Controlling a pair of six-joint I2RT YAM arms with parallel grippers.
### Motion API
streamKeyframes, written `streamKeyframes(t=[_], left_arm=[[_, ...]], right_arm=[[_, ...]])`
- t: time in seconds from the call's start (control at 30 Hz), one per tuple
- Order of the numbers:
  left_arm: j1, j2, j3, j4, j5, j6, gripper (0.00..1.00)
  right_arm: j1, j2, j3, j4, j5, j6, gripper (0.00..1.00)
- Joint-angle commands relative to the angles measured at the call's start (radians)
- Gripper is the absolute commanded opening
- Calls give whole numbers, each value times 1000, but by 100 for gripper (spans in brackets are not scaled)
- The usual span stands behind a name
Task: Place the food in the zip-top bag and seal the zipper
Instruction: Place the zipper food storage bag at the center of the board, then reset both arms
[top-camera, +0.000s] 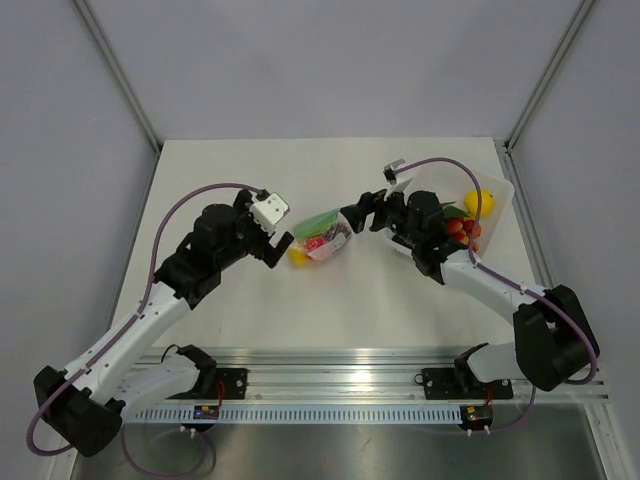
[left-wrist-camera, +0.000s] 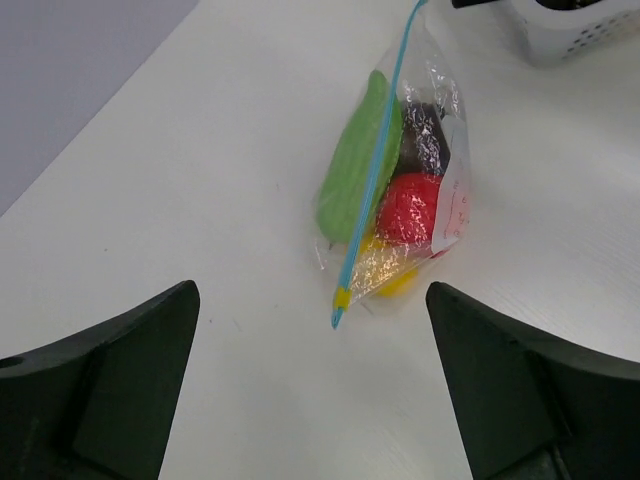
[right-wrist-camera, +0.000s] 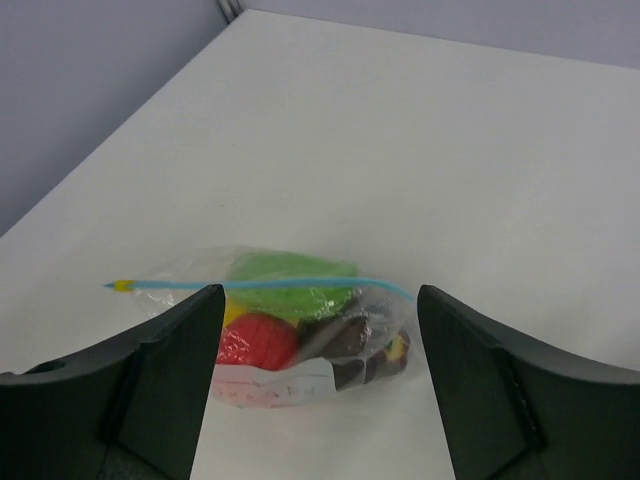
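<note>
Two spread grippers (top-camera: 282, 247) (top-camera: 360, 208), zip-top bag (top-camera: 322, 238) between, untouched

I read the zip-top bag (left-wrist-camera: 443, 108) as clear and glossy, its zipper (left-wrist-camera: 372, 180) a thin blue-teal line with a yellow tip. Inside it are a light green piece (left-wrist-camera: 350, 170), a bright red piece (left-wrist-camera: 408, 208), a dark maroon piece (left-wrist-camera: 426, 130) and a yellow piece (left-wrist-camera: 397, 282), with a white label (right-wrist-camera: 275, 385) faintly marked in pink on the bag's side. Around the bag the table (left-wrist-camera: 200, 150) is plain off-white. The tub (top-camera: 503, 190) to the bag's right in the top view is translucent white and holds a yellow fruit (top-camera: 479, 202) and red pieces (top-camera: 465, 230) — and the left gripper (left-wrist-camera: 310, 295) and right gripper (right-wrist-camera: 320, 300) facing the bag are matte black.
</note>
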Motion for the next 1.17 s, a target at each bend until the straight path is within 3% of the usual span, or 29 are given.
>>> streamKeyframes(t=[0.0, 0.1, 0.3, 0.47, 0.6, 0.67, 0.83, 1.13], left_arm=[[5, -66, 53, 63, -100, -81, 99], [5, -127, 48, 58, -148, -178, 99], [5, -233, 39, 8, -332, -416, 99], [5, -314, 42, -97, -341, -540, 99], [5, -347, 27, -155, -337, -585, 99], [5, -353, 15, -177, -329, -594, 99], [5, -351, -9, -183, -303, -618, 99], [5, -318, 1, -197, -298, -608, 99]], right_arm=[[2, -89, -1, -99, 112, 7, 87], [1, -166, 42, -306, 254, 56, 99], [1, -288, 125, -609, 512, 98, 99], [2, -348, 194, -851, 689, 176, 100], [1, -324, 243, -1095, 925, 315, 99], [1, -301, 268, -1175, 941, 343, 99], [1, -266, 276, -1246, 944, 372, 99], [1, -330, 190, -1201, 937, 395, 100]])
